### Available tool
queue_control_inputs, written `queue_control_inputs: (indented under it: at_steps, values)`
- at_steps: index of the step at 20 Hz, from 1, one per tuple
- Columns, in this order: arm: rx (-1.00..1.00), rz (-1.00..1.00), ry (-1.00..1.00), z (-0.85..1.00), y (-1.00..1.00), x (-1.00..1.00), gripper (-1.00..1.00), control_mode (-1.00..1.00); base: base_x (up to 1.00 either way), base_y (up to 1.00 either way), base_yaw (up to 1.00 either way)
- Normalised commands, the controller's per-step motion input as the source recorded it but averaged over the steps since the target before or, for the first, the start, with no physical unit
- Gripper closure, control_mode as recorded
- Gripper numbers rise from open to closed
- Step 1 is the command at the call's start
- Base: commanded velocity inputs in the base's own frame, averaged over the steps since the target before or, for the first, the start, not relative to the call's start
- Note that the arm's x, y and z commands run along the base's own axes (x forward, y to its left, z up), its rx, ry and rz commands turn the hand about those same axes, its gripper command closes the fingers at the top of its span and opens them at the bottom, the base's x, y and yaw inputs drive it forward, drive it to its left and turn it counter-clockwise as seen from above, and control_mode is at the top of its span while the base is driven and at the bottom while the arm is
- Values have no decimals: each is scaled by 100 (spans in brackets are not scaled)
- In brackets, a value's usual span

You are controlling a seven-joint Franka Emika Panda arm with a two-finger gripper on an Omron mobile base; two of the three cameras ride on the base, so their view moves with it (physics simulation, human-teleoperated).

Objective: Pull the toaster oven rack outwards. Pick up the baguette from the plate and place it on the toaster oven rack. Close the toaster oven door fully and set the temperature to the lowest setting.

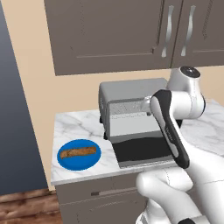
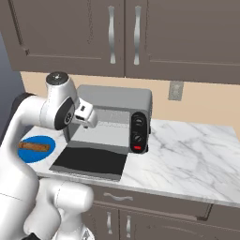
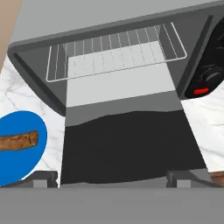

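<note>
Marble counter (image 2: pixel 187 154), wall outlet (image 2: pixel 176 90) behind.

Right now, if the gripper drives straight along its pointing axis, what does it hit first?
Most likely the toaster oven door, lying open and flat: its dark glass sits dead ahead of the open gripper in the hand view. The toaster oven rack lies further up, inside the cavity. Depth is uncertain.

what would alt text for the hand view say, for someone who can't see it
Looking down into the open toaster oven: its door lies folded down flat toward the camera, and the wire rack sits in the cavity behind it. A baguette rests on a blue plate on the marble counter at left; black knobs and a red button show at right.
</note>
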Motion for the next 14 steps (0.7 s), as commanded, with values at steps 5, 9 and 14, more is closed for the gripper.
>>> queue_control_inputs:
  at_steps: [5, 9, 14]
  values:
    - [-6, 2, 0, -58, 0, -11, -100, -100, 0, 0, 0]
    - [-2, 3, 0, -41, 0, -2, -100, -100, 0, 0, 0]
    - [0, -3, -7, -9, 0, 0, -100, -100, 0, 0, 0]
